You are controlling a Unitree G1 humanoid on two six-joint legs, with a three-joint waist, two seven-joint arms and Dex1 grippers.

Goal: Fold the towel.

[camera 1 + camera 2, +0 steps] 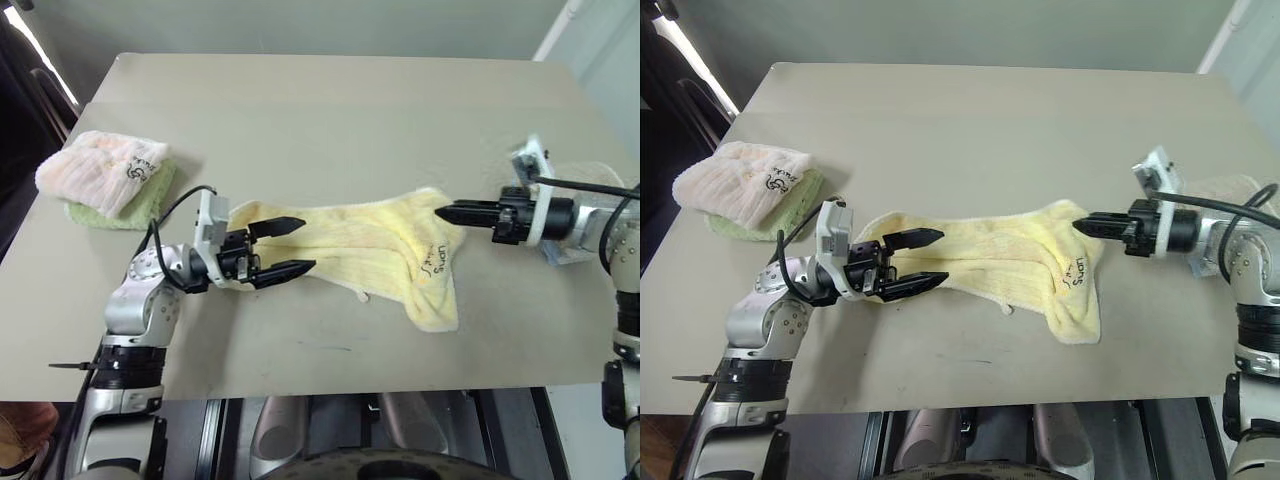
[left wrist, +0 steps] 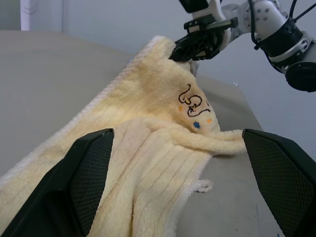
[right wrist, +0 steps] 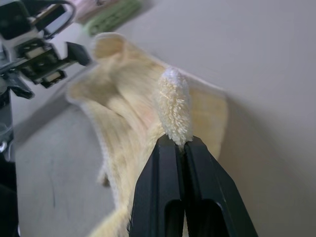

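One towel (image 1: 370,245) lies crumpled across the middle of the surface (image 1: 330,120), its dark mark near the right end. You have two claws in view: the right claw (image 1: 445,212) is clenched on the towel's right corner; the left claw (image 1: 290,248) stands released over the towel's left end. Two other cloths, pink-white (image 1: 100,170) on green (image 1: 150,200), sit stacked at far left.

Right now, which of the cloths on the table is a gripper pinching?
The pale yellow towel: the right gripper is shut on its corner. The pink-white towel lies folded on the green cloth, untouched.
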